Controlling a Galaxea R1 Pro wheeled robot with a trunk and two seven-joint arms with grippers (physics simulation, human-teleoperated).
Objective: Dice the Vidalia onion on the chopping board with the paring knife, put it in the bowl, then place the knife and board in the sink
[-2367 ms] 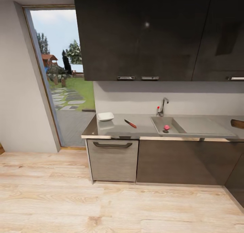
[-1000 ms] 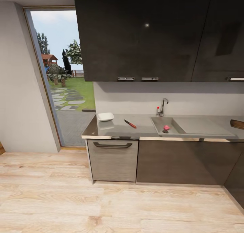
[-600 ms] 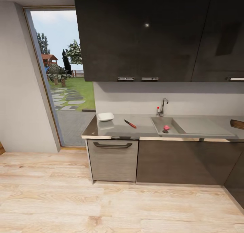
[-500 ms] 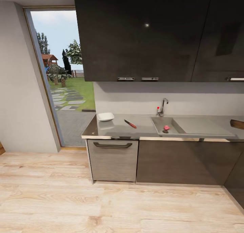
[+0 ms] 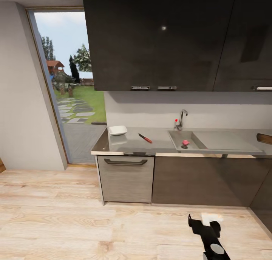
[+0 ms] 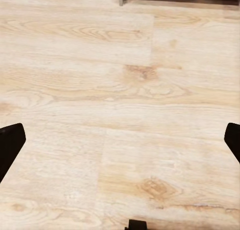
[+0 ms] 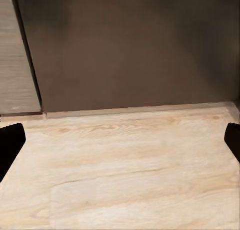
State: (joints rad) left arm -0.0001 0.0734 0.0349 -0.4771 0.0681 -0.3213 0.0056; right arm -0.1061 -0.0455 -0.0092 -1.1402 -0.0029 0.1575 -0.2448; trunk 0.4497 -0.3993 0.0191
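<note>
Standing off from desk (image 5: 132,144), robot not yet in reach: onion (image 5: 186,142) sits in sink (image 5: 192,146) by drain, knife (image 5: 145,138) and bowl (image 5: 118,130) w/ gap between on desk, board (image 5: 265,138) at far right edge. Right pincer (image 5: 204,225) raised low over floor, fingers apart; left pincer (image 6: 120,140) also apart, aimed at floorboards, presumably parked for the approach.

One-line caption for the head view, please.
Pinkish-red onion in steel sink; red-handled knife, white bowl on grey countertop; right gripper low.

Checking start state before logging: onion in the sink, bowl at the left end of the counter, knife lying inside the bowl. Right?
Not quite. The knife lies on the counter, apart from the bowl, between it and the sink; the head view shows this. The onion and bowl are as you say.
</note>
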